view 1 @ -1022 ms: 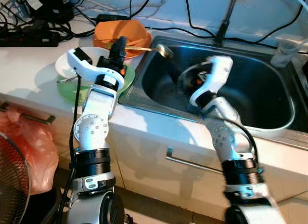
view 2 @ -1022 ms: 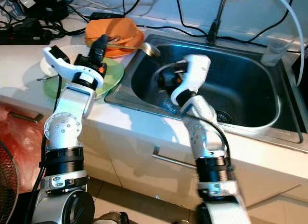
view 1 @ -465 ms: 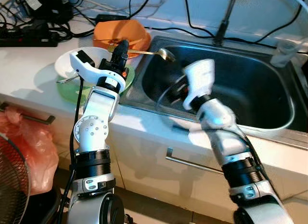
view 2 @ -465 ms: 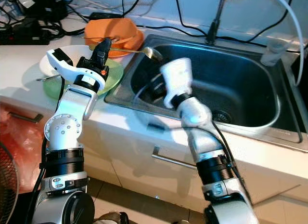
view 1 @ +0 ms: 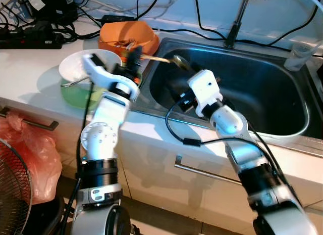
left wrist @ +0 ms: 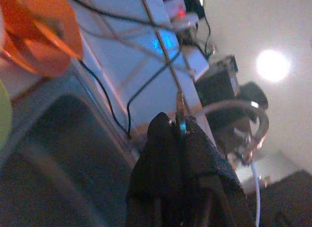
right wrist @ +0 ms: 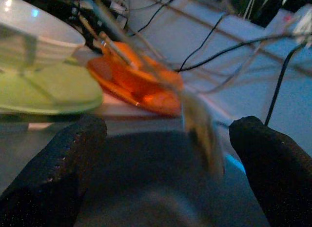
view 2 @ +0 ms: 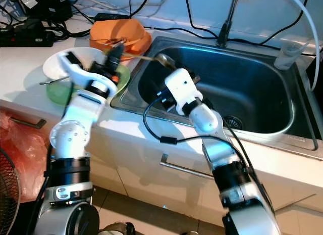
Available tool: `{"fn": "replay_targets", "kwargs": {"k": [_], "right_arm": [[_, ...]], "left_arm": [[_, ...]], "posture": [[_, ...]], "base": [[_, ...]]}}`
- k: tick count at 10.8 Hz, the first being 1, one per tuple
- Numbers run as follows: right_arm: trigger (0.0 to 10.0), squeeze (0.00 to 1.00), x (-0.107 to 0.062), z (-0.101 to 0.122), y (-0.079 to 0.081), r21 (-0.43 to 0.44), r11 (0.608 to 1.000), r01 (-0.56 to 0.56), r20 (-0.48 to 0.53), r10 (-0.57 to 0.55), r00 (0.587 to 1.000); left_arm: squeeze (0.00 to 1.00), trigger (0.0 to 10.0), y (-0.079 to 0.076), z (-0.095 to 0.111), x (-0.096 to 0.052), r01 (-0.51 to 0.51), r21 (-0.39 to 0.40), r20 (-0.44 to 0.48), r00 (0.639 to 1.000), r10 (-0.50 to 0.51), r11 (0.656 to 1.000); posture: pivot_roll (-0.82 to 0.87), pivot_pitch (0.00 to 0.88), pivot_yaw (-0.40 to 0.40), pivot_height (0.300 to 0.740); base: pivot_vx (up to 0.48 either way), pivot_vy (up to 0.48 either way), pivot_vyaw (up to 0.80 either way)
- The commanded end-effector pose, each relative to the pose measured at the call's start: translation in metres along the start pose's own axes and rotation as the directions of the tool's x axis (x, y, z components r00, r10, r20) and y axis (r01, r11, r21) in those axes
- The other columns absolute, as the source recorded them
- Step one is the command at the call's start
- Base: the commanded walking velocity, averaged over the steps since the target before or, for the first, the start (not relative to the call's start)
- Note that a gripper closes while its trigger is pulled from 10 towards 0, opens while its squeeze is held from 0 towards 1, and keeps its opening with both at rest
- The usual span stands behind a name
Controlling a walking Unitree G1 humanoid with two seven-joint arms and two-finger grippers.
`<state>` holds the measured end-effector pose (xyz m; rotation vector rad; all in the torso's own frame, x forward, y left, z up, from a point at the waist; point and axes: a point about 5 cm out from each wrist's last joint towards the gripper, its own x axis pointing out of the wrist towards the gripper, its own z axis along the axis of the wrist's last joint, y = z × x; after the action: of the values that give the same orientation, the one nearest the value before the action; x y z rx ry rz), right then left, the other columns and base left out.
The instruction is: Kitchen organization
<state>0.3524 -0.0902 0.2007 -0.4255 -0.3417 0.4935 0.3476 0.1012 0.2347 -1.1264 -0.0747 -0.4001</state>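
Setting: white kitchen counter [view 1: 30, 58] with a steel sink [view 1: 282, 101] set in it; black cables [view 1: 35, 35] along the back wall.

Eye views
- Counter items: orange bowl [view 1: 126, 33] at the sink's left rim; white bowl [view 1: 81, 65] resting on a green plate [view 1: 75, 93] in front of it.
- Far corner: clear cup [view 1: 301, 52] at the sink's right back edge, faucet stem [view 1: 237, 20] behind the basin.
- Left gripper [view 1: 135, 55]: raised over the counter between green plate and sink rim, fingers clamped together on the spoon's handle.
- Spoon [view 1: 177, 61]: long metal spoon, held roughly level, bowl end out over the sink's left back corner, above the basin.
- Right gripper [view 2: 164, 101]: above the sink at its left side, below the spoon; fingers hidden by the white wrist housing in these views.
- Below: cabinet handle [view 1: 202, 172]; red bag [view 1: 30, 154] at the lower left.

Left wrist view
- Fingers [left wrist: 161, 154]: pressed together, the thin handle pinched between them and running on past the tips.
- Background: orange bowl, sink wall, cables, a bright ceiling light [left wrist: 273, 65].

Right wrist view
- Fingers [right wrist: 68, 149]: set wide apart, nothing between them.
- Ahead: blurred spoon bowl [right wrist: 200, 124] just beyond the gap; orange bowl, white bowl and green plate further back on the counter.
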Motion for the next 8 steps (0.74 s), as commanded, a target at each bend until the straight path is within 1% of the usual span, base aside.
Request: {"fn": "replay_targets", "kwargs": {"k": [1, 3, 5, 6, 7, 8], "right_arm": [[10.0, 1.0, 0.003, 0.004, -0.005, -0.019, 1.0, 0.016, 0.022, -0.015, 1.0], [10.0, 1.0, 0.008, 0.008, -0.005, -0.021, 0.999, 0.025, 0.038, -0.025, 0.999], [10.0, 1.0, 0.014, 0.012, -0.001, -0.018, 1.0, 0.024, 0.061, -0.022, 0.998], [10.0, 0.84, 0.016, 0.012, -0.001, -0.006, 1.0, 0.02, 0.068, -0.019, 0.997], [10.0, 0.0, 0.018, 0.007, -0.001, 0.014, 1.0, 0.025, 0.051, -0.026, 0.998], [10.0, 0.0, 0.019, 0.002, -0.001, 0.018, 0.999, 0.033, 0.034, -0.033, 0.999]], "left_arm": [[0.0, 0.0, -0.004, -0.023, -0.002, -0.004, -0.041, -0.046, 0.999, 0.002, 0.999], [0.0, 0.0, -0.004, -0.032, -0.003, -0.01, -0.042, -0.076, 0.997, 0.006, 0.999], [0.0, 0.0, -0.009, -0.038, -0.003, 0.001, -0.045, -0.099, 0.995, -0.005, 0.999], [0.0, 0.0, -0.011, -0.041, -0.003, 0.004, -0.046, -0.106, 0.994, -0.009, 0.999], [0.0, 0.0, -0.012, -0.044, -0.004, 0.004, -0.048, -0.112, 0.994, -0.01, 0.999], [0.0, 0.0, -0.012, -0.046, -0.005, 0.004, -0.049, -0.116, 0.993, -0.01, 0.999]], "posture": [[0.05, 0.061, 0.002, 0.74], [0.05, 0.061, 0.005, 0.74], [0.05, 0.064, 0.001, 0.74], [0.05, 0.066, -0.002, 0.74], [0.05, 0.066, -0.003, 0.74], [0.05, 0.066, -0.005, 0.74]], "base": [[0.0, 0.0, 0.0], [0.0, 0.0, 0.0], [0.0, 0.0, 0.0], [0.0, 0.0, 0.0], [0.0, 0.0, 0.0], [0.0, 0.0, 0.0]]}}
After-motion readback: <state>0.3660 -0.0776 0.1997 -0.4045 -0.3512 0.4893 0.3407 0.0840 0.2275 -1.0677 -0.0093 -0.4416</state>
